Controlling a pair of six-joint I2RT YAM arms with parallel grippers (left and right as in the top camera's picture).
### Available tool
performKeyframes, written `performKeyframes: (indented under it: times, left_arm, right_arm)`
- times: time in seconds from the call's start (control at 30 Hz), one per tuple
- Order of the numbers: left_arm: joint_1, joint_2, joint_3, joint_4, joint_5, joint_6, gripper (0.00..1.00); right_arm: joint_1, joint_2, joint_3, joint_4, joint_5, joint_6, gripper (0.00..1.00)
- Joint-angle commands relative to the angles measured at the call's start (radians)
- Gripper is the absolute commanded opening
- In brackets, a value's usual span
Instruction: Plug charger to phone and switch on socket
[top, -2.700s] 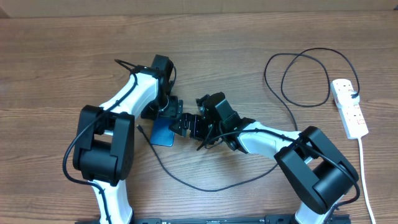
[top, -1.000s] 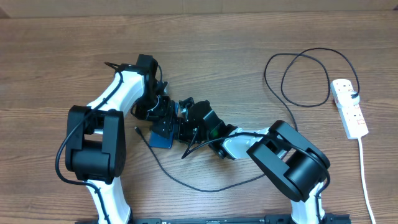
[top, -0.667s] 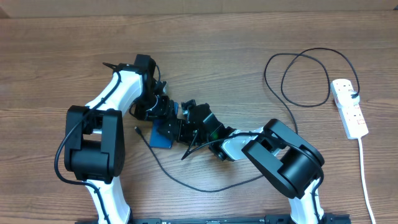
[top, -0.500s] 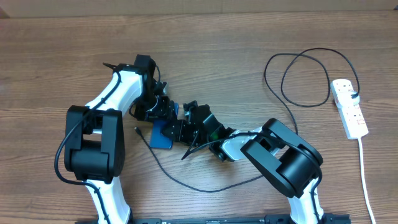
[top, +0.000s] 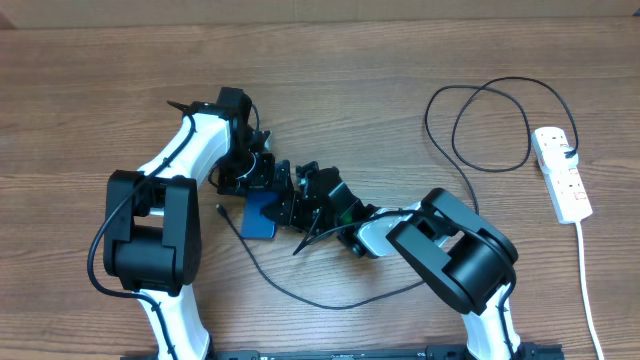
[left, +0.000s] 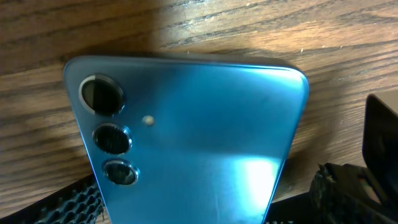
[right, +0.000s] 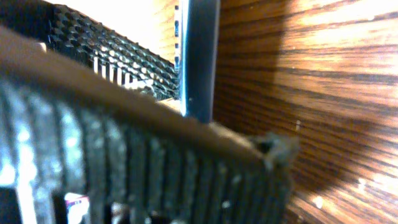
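The phone (top: 262, 215) was near the middle of the counter (top: 90, 80), between the ends of the two arms, with its blue back turned upward. I could not tell if it lay flat on the wood or was lifted a little. The left arm (top: 200, 150) reached to it from the upper left, and the right arm (top: 400, 225) from the right.

In the left wrist view the blue back filled most of the picture, with three camera lenses (left: 102, 94) in a column near one corner. The jaws of the left arm stood apart. One ribbed pad (left: 56, 208) showed at the lower left edge of the phone. On the other side a strip of wood was visible beside the phone, so these jaws did not press it.

The jaws of the right arm were together. In the right wrist view the thin edge of the phone ran down into the ribbed finger in front, so they appeared clamped on that edge.

The charger (top: 427, 118) made a loop at the upper right of the counter, went under the right arm and curved along the near side. Its connector tip (top: 219, 209) lay just left of the phone, not touching it. Its black plug (top: 570, 152) sat in the socket (top: 562, 185), a white strip at the right side, well apart from the phone. A white cord (top: 588, 290) ran from the socket toward the near edge.
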Motion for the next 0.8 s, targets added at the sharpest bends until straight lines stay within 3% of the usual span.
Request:
performKeyframes:
  times: [0.0, 0.27, 0.4, 0.77]
  left_arm:
    - [-0.018, 0.095, -0.058, -0.002, 0.06, 0.021, 1.0]
    - [-0.018, 0.089, 0.09, -0.053, 0.187, 0.002, 1.0]
    - [-0.018, 0.085, 0.181, -0.098, 0.212, -0.001, 1.0]
    - [-0.018, 0.084, 0.268, -0.127, 0.476, -0.003, 1.0]
  right_arm:
    - [-0.051, 0.034, -0.011, -0.012, -0.07, -0.037, 0.04]
    - [-0.106, -0.066, -0.011, -0.134, -0.132, -0.137, 0.04]
    - [-0.127, -0.178, -0.011, -0.269, -0.116, -0.212, 0.04]
    - [-0.216, -0.417, 0.035, -0.677, -0.012, -0.386, 0.04]
